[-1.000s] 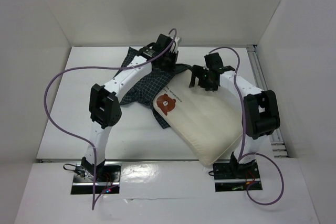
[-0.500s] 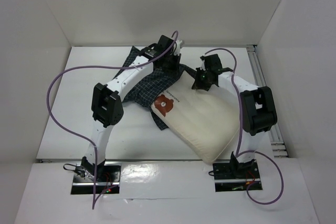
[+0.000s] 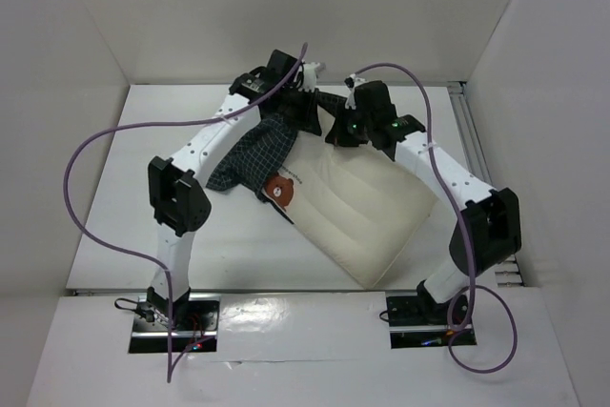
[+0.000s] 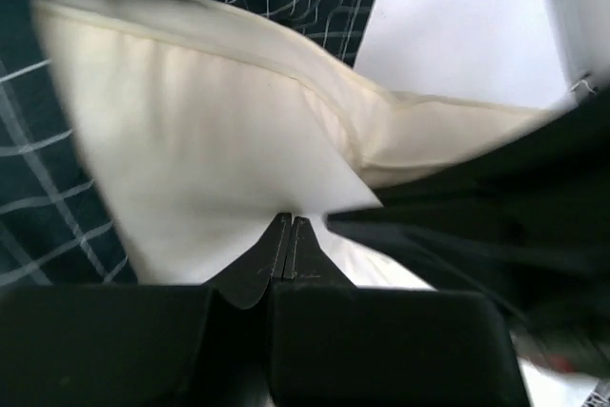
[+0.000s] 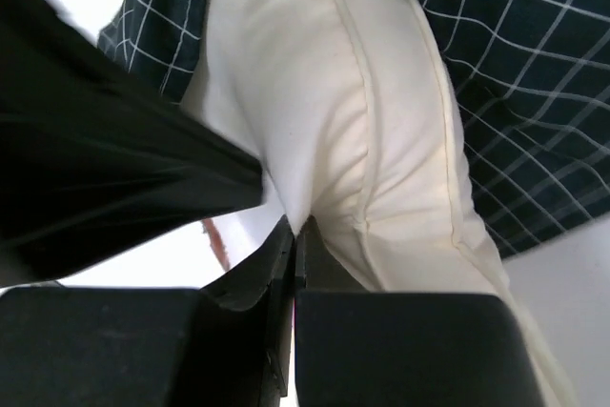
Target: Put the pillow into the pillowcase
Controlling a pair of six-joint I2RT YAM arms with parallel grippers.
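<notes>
Pillow (image 3: 367, 221) overlapping pillowcase (image 3: 250, 154) at its far end
Left pincer (image 4: 289, 226) and right pincer (image 5: 295, 235) are both closed at that cream end, probably to feed it inside; the rest lies on the worktop (image 3: 124, 197).

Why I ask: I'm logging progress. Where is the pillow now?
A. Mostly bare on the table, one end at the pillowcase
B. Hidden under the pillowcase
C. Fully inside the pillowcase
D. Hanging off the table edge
A: in the top view most of the pillow lies uncovered on the table, and only its far, bear-print end borders the pillowcase.
</notes>
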